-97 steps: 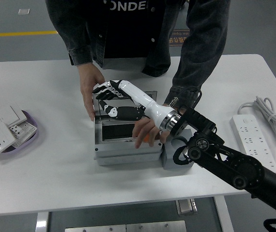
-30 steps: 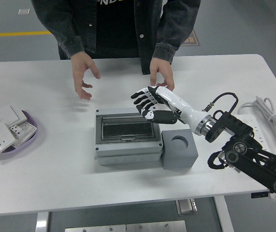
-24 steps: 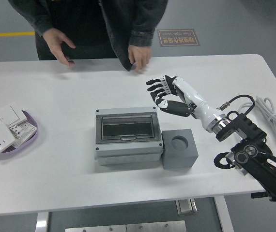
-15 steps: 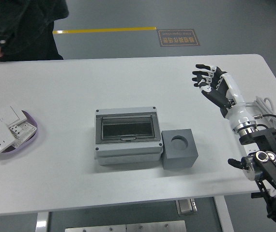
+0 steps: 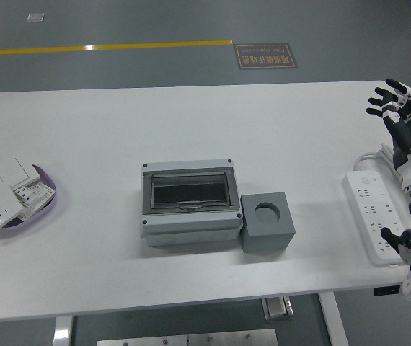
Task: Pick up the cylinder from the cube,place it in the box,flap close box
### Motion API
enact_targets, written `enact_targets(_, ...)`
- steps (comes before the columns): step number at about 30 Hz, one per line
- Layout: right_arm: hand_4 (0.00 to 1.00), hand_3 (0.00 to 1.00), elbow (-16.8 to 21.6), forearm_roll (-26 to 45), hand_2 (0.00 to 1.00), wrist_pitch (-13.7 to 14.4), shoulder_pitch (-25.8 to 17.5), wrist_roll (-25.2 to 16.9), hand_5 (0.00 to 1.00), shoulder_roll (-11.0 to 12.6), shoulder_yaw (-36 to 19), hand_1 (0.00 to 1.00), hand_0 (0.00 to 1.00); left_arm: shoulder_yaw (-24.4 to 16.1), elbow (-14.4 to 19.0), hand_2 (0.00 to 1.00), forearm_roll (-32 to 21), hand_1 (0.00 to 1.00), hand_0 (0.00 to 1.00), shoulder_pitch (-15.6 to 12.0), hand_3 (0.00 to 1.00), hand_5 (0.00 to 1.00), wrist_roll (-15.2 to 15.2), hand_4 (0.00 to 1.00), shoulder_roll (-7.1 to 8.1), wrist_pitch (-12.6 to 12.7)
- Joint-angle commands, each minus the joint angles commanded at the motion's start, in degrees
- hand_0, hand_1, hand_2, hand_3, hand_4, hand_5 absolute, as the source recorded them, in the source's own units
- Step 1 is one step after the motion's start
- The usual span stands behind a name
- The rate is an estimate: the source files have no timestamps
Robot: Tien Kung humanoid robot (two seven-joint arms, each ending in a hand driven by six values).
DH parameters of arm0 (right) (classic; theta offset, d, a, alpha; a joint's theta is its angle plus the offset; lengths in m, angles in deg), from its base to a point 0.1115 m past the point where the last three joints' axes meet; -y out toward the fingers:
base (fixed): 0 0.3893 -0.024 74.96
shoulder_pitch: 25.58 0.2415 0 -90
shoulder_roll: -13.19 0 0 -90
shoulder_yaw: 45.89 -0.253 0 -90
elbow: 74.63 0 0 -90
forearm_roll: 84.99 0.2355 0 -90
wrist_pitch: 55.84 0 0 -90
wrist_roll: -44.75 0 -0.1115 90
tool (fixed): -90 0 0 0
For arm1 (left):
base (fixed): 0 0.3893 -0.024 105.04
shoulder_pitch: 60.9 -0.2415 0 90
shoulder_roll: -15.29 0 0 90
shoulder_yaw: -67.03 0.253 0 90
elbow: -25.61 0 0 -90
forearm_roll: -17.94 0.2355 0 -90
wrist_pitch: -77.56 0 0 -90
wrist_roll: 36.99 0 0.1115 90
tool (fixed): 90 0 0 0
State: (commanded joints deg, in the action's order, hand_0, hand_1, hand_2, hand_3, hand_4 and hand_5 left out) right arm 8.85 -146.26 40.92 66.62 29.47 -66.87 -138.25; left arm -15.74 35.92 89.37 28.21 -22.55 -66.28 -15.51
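Note:
A grey box [image 5: 188, 203] with a dark see-through lid lies shut in the middle of the white table [image 5: 104, 137]. Against its right side stands a grey cube [image 5: 267, 221] whose round hole on top is empty. No cylinder shows anywhere. My right hand [image 5: 399, 108] is raised at the table's far right edge, fingers spread, holding nothing, well away from the box and cube. My left arm is out of the picture.
A purple dish [image 5: 47, 205] with white wall switches sits at the left edge. A white power strip [image 5: 371, 215] and its coiled cable lie at the right, just beside my right forearm.
My right hand has swung from over the box out to the table's right edge. The person has stepped away to the left and left the picture. The box lid is now shut.

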Motion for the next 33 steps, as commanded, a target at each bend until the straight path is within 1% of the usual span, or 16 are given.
enact_targets(2,0.688,0.684,0.6,-0.4,0.664,0.5,-0.4,-0.3,0.234,0.2,-0.9,0.633,0.604,0.1,0.0,0.579,0.0,0.659,0.635,0.0,0.668,0.31,0.0,0.721,0.08,0.0)
enact_targets(3,0.733,0.688,1.0,-0.6,0.672,0.8,-0.6,-0.5,0.221,0.3,-1.4,0.645,0.642,0.2,0.0,0.579,-0.1,0.659,0.635,0.1,0.668,0.31,0.0,0.721,0.09,0.0)
enact_targets(8,0.733,0.688,3.4,-1.7,0.672,2.7,-2.2,-1.7,0.221,1.4,-3.9,0.645,0.642,0.8,0.0,0.579,-1.0,0.659,0.635,0.2,0.668,0.31,-0.3,0.721,0.16,0.0)
enact_targets(14,0.732,0.677,4.4,-1.8,0.672,3.2,-3.8,-1.6,0.227,2.2,-7.3,0.641,0.642,1.4,0.0,0.579,-2.4,0.659,0.635,0.2,0.668,0.311,-0.6,0.722,0.61,0.1)
enact_targets(15,0.728,0.673,4.5,-1.7,0.66,3.1,-4.0,-1.6,0.242,2.2,-7.8,0.631,0.633,1.5,0.0,0.579,-2.6,0.659,0.635,0.1,0.668,0.311,-0.7,0.722,0.65,0.1)
enact_targets(22,0.721,0.669,5.2,1.1,0.656,1.6,-6.8,-1.9,0.251,3.1,-11.8,0.626,0.63,3.2,0.0,0.579,-4.0,0.659,0.635,-0.1,0.668,0.311,-1.6,0.722,0.71,-0.1)
enact_targets(29,0.715,0.67,5.7,3.4,0.653,-0.8,-9.3,-2.1,0.256,2.9,-13.7,0.62,0.626,3.8,0.0,0.579,-4.8,0.659,0.635,-0.9,0.666,0.312,-1.6,0.722,1.02,-0.2)
enact_targets(33,0.721,0.669,6.1,3.8,0.654,-2.1,-10.2,-1.4,0.248,2.9,-14.1,0.622,0.627,4.2,0.0,0.579,-5.0,0.659,0.635,-1.1,0.666,0.312,-1.7,0.722,0.99,-0.3)
